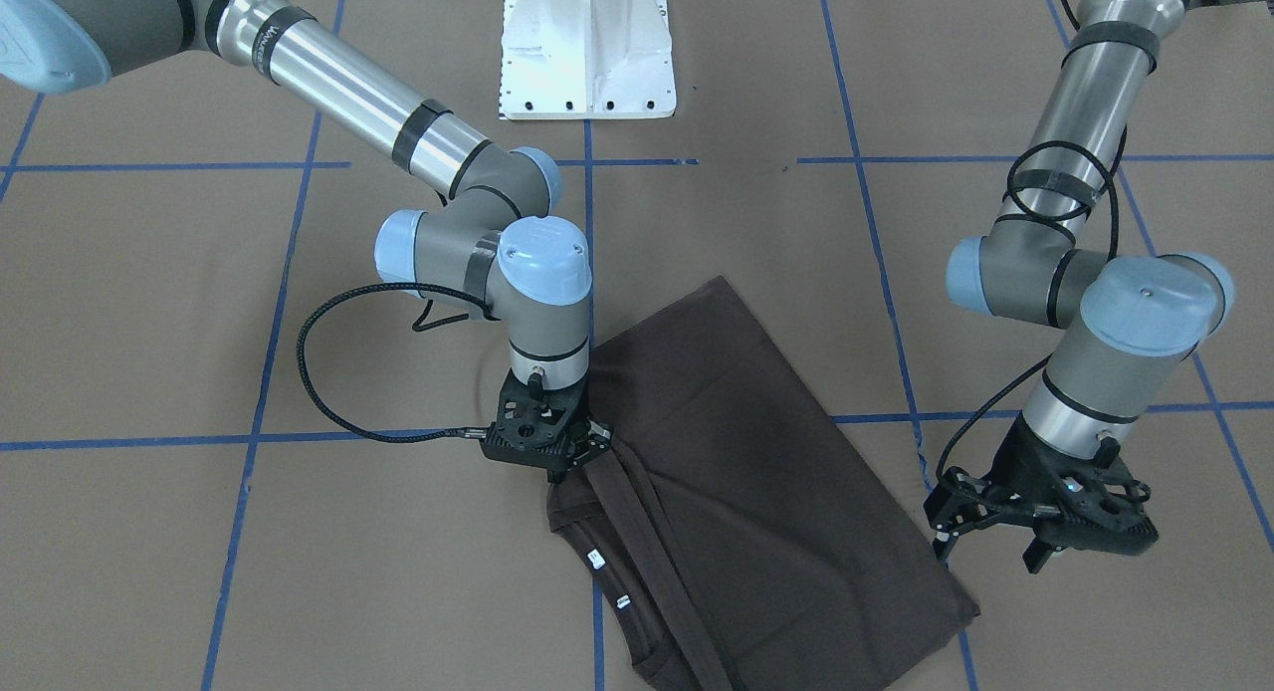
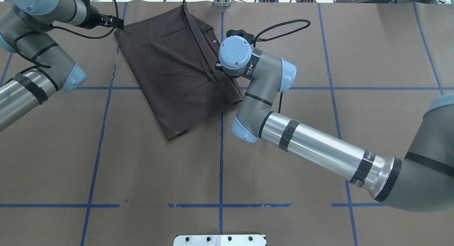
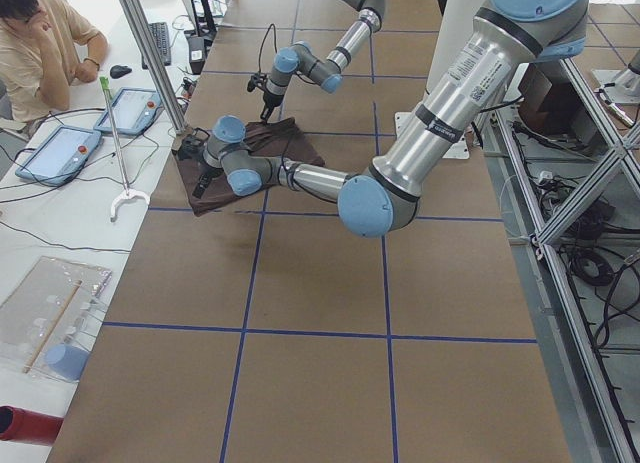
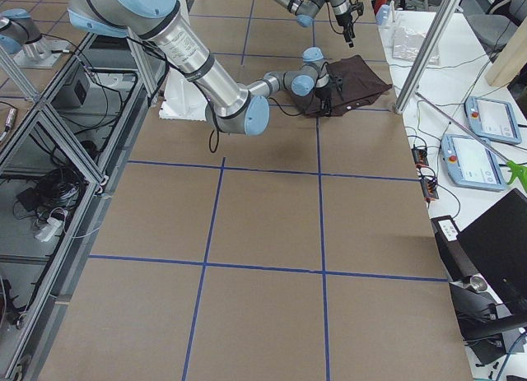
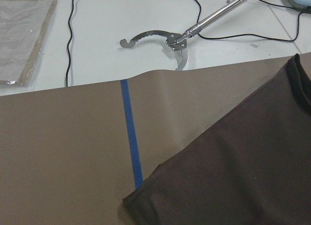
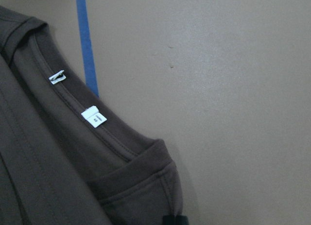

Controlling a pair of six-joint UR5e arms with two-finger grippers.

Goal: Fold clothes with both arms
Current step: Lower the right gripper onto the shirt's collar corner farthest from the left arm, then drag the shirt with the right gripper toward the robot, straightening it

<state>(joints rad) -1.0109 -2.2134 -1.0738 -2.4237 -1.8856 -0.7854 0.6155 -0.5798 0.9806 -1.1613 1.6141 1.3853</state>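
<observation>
The dark brown T-shirt (image 1: 756, 472) (image 2: 170, 68) lies folded into a slanted rectangle on the brown paper table. Its ribbed collar with white neck tags (image 6: 92, 116) points to the far edge. My right gripper (image 1: 577, 457) presses down on the shirt's edge beside the collar. A black fingertip (image 6: 175, 220) shows at the folded sleeve hem, and the gripper looks shut on that fabric. My left gripper (image 1: 990, 552) (image 2: 110, 21) hangs open just off the shirt's other far corner (image 5: 146, 196), apart from the cloth.
The white pedestal base (image 1: 587, 64) stands at the robot's side of the table. Past the far edge lie a metal grabber tool (image 5: 180, 38) and cables on a white bench. A seated person (image 3: 40, 43) and tablets are there too.
</observation>
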